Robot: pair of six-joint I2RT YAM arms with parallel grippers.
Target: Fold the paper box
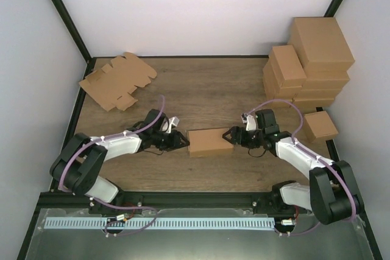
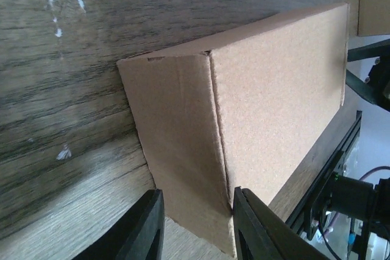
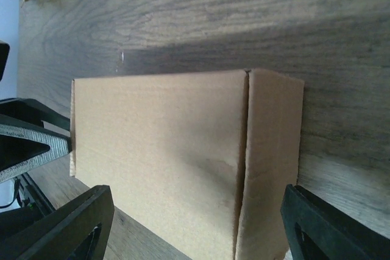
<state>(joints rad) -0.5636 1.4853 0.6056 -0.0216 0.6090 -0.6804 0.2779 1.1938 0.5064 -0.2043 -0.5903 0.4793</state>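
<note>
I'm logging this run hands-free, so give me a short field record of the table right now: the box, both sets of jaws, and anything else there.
paper box: formed, ends closed, lying mid-table between the grippers
left gripper: at the box's left end, jaws narrowly apart, grip unclear
right gripper: at the box's right end, jaws wide open
flat blanks: piled at far left
cartons: stacked at far right
table: wood
</note>
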